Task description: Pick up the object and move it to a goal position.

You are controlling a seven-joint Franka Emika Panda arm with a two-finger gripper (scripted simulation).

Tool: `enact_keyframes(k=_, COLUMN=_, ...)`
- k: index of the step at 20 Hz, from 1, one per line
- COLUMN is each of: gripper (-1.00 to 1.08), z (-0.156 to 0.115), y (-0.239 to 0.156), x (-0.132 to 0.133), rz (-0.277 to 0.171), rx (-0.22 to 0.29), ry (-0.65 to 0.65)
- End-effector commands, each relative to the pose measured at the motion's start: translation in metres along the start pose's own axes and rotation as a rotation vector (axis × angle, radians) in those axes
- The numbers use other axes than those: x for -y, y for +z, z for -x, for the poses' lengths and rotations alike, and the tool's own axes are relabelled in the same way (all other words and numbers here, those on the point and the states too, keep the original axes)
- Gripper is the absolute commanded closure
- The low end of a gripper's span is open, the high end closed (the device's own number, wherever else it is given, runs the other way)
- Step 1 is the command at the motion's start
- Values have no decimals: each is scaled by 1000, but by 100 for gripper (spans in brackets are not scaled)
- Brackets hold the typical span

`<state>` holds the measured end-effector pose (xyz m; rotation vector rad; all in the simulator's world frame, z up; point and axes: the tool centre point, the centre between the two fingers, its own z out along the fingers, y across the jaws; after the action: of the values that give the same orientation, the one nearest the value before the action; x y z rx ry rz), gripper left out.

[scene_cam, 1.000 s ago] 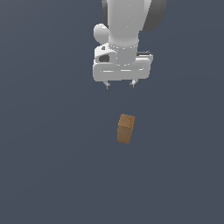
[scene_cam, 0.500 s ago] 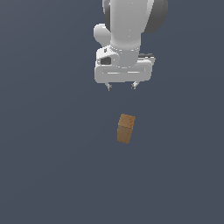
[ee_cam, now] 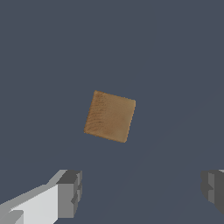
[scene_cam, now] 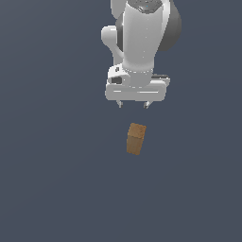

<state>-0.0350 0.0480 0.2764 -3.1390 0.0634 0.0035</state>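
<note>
Arm (scene_cam: 142,33) lowered slightly | end effector (scene_cam: 133,105) spread, above block (scene_cam: 135,138)

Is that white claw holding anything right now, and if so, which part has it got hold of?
Nothing is held. The gripper hangs open above the brown block, which stands on the floor clear of both fingers.

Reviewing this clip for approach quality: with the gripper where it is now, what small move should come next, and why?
Probably a short shift to centre the gripper over the brown block, then a descent. The fingers stand apart and hold nothing, and in the wrist view the block lies off the line between them, turned slightly askew, so a small wrist turn may also help.
</note>
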Motion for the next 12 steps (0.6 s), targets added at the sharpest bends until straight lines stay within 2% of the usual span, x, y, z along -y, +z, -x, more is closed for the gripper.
enact_keyframes(k=1, gripper=-92, z=-8, y=14, x=4, rz=0, rx=0, ry=45)
enact_keyframes(k=12, gripper=-92, z=-35, y=71, x=20, rz=1, rx=-2, ry=213)
